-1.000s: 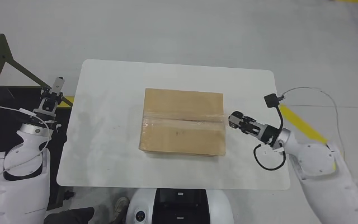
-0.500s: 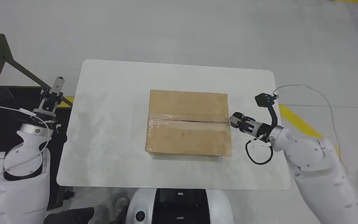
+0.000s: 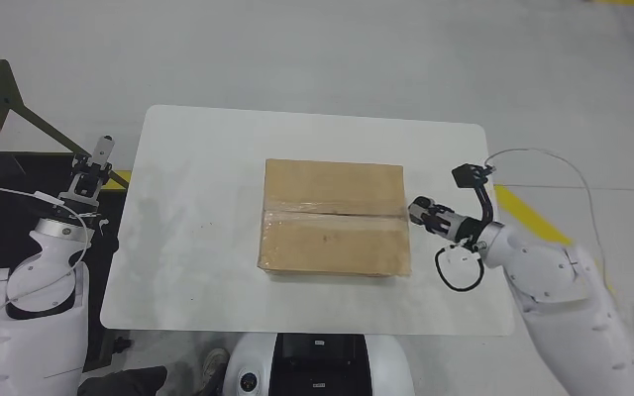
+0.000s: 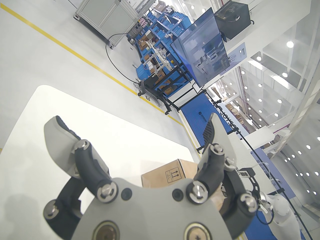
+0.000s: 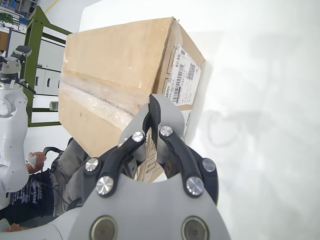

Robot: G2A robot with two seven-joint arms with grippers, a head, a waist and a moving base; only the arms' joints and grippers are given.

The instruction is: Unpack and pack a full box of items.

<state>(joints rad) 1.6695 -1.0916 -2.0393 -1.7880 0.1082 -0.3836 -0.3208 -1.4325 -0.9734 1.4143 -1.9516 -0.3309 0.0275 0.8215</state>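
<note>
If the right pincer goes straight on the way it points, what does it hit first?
The cardboard box: the right pincer aims at the near end of the taped seam, and may be touching it.

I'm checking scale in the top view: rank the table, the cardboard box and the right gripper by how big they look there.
Largest to smallest:
1. table
2. cardboard box
3. right gripper
The differences are clear, with no ties.

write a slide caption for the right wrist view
Right end effector, shut, at the end of the taped seam of a closed cardboard box on the white table.
</note>
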